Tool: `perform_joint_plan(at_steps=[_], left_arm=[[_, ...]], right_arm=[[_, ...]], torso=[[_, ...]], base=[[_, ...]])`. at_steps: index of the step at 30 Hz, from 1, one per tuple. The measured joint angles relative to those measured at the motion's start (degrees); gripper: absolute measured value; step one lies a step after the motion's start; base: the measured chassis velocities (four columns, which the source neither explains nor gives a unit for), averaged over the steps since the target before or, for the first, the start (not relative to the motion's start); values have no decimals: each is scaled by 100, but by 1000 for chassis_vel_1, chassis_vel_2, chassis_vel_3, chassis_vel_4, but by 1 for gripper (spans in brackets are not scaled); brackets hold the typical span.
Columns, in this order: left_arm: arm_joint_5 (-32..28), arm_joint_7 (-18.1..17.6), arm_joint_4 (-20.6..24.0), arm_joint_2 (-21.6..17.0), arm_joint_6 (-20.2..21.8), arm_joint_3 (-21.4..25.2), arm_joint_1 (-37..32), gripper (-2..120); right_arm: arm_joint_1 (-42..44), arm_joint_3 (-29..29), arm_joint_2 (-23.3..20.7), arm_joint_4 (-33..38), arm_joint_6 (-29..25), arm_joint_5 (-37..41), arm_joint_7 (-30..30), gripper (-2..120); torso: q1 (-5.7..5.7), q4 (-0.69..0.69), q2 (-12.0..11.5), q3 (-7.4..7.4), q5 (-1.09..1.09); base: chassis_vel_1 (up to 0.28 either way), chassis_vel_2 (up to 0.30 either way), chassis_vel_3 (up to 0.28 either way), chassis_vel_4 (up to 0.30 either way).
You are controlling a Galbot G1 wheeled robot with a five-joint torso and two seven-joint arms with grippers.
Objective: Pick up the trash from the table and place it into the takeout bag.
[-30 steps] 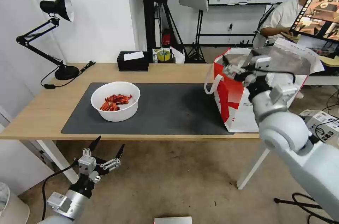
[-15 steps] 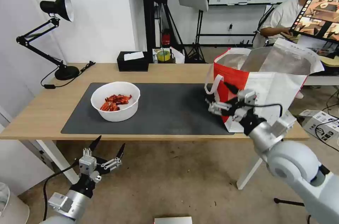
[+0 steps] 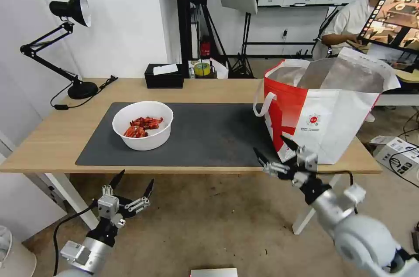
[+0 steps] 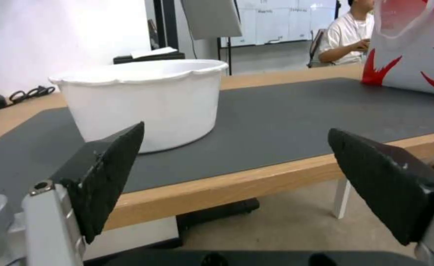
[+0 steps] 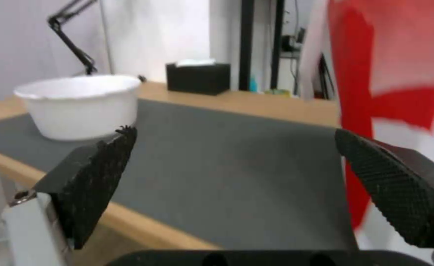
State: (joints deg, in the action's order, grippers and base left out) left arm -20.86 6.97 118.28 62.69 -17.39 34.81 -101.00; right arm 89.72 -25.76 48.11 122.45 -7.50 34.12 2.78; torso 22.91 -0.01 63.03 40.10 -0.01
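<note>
Head view reveals red shells inside bowl (image 3: pixel 142 124), wrist views its white wall, both end effectors (image 3: pixel 131 179) (image 3: pixel 274 151) wide, empty.

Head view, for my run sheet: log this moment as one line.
right gripper: open, empty, at table front edge beside takeout bag | left gripper: open, below table edge | bowl of crayfish shells: on mat
</note>
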Motion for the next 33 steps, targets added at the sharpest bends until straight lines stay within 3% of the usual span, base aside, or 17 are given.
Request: perform_joint_plan(at_steps=[14,33], left_arm=[[7,5,-4,-15,-6,-15,4,100],[0,8,-45,-20,-7,-39,41,100]], right_arm=[[283,207,527,-243,-64,-407,-736,100],[279,343,584,-320,17,-472,-910,100]], torso=[[1,1,-1,0,0],[1,1,0,0,0]], base=[[0,0,0,0],[0,0,0,0]])
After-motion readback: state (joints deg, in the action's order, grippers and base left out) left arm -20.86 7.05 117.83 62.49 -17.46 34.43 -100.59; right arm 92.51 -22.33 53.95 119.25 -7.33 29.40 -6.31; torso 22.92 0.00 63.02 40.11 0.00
